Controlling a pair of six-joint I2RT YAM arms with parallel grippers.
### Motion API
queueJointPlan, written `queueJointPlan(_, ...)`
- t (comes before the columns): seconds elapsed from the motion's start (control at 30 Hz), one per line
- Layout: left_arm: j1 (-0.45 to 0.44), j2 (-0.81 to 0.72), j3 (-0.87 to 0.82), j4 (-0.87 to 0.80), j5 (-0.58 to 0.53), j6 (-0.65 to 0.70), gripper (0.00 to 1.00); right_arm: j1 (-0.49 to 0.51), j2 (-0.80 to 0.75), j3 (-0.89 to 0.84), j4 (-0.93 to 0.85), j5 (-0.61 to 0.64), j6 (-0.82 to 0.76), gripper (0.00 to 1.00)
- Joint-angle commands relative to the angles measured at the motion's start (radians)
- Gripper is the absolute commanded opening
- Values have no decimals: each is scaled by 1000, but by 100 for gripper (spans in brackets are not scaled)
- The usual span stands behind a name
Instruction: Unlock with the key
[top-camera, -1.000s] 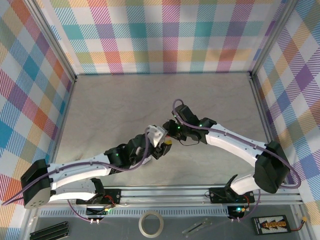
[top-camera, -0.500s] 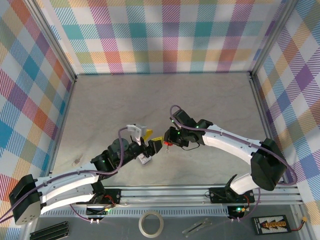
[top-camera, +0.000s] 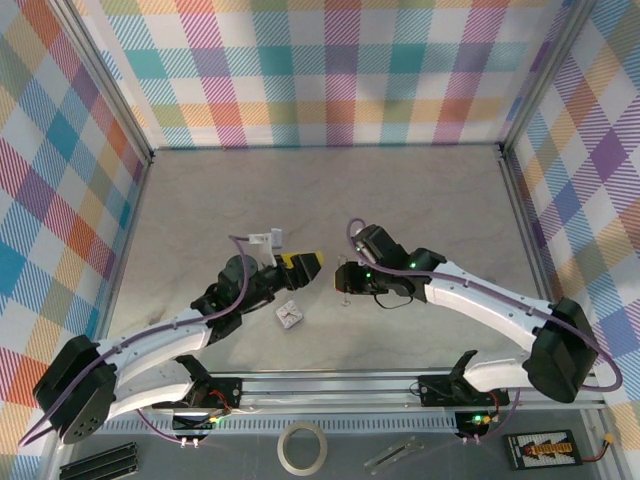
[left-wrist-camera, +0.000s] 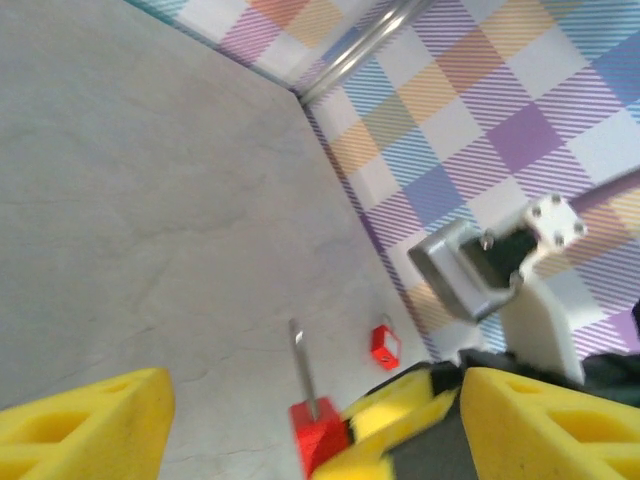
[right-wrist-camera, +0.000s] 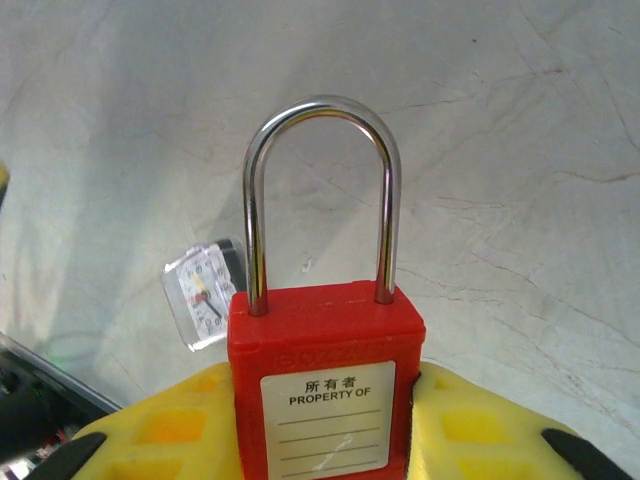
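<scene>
Gripping the padlock (right-wrist-camera: 325, 345) by its red body, the right gripper (top-camera: 345, 279) is holding it over the table (top-camera: 240, 200) near the middle, its yellow fingers (right-wrist-camera: 165, 428) pressing on both sides. In the right wrist view the lock is standing upright, with both legs of its steel shackle seated in the body and a white "PROPERTY OF" label facing the camera. The left gripper (top-camera: 308, 263) is hovering just to the left of it and pointing at the lock, its jaws standing wide apart with nothing between them. Its wrist camera is showing the lock and shackle beyond the gap, apart from both fingers (left-wrist-camera: 85, 420). A small clock in a clear case (top-camera: 289, 314) is lying flat on the table, nearer the arm bases than the grippers and touching neither. Where the key is cannot be told.
</scene>
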Motion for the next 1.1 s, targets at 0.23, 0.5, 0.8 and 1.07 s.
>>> queueJointPlan(0.23, 9, 139, 211, -235, 125, -38, 59, 72, -30, 25, -85, 107, -293, 0)
queueJointPlan(0.5, -5, 223, 243, -326, 137, -46, 52, 99, -33, 39, -91, 115, -347, 0)
queueJointPlan(0.8, -11, 273, 235, -297, 179, -89, 43, 101, -3, 61, -96, 117, -351, 0)
queueJointPlan(1.07, 13, 252, 230, -380, 94, -108, 59, 101, 46, 91, -146, 176, -337, 2)
